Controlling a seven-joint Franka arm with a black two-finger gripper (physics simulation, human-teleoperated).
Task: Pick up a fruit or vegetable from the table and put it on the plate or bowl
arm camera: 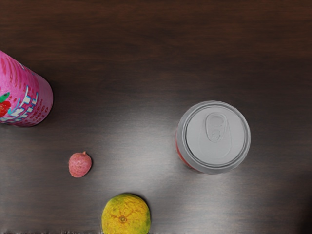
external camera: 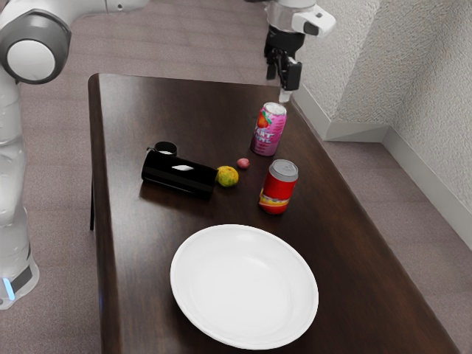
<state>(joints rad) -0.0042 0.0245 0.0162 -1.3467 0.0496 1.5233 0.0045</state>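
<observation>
Exterior view, centre: small pink fruit [external camera: 243, 163] between yellow-green round fruit [external camera: 227, 176] and tall pink can [external camera: 269, 129]; white round plate [external camera: 244, 285] lower centre.

1. Pink can [external camera: 269, 130], standing on the worktop [external camera: 346, 243]: white and pale-blue lettering beside a strawberry picture on its side [arm camera: 22, 97]; letters too blurred to read.
2. Red can [external camera: 279, 188]: yellow-banded label, wording illegible.
3. Red can's silver lid [arm camera: 213, 136]: nothing legible.

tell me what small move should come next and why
Probably bring the black gripper down toward the round yellow-green fruit: the gripper hangs high beyond the pink can, and the fruit lies on the dark table, not yet on the white plate.
</observation>
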